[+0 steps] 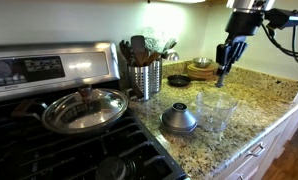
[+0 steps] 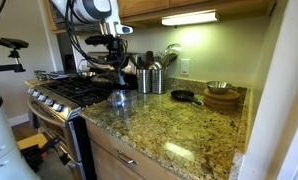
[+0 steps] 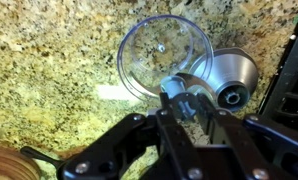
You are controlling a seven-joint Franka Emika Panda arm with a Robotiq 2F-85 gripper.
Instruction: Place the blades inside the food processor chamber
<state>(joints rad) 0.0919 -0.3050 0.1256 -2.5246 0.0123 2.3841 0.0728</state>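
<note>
On the speckled granite tabletop (image 1: 264,95), right by the gas range (image 1: 29,135), the food processor chamber (image 1: 217,108) stands upright, mouth up, with a grey metal dome (image 1: 179,118) just beside it. Your hand (image 1: 223,68) hangs above the chamber, apart from it, fingers clamped on the blades (image 3: 179,92). They're a small dark piece, and the detail is hard to make out. In the wrist view the chamber's round mouth sits just past the blades, which are up in the air, not inside.

It's a kitchen. A glass-lidded pan (image 1: 84,108) sits on the range, and a steel utensil canister (image 1: 144,78) stands at the back wall. A small black skillet (image 1: 177,80) and stacked round wooden boards (image 1: 201,68) lie further along. The under-cabinet light (image 2: 189,18) is lit, wood cabinets (image 2: 179,6) hang above, and there are pale drawers (image 1: 251,158) below the tabletop.
</note>
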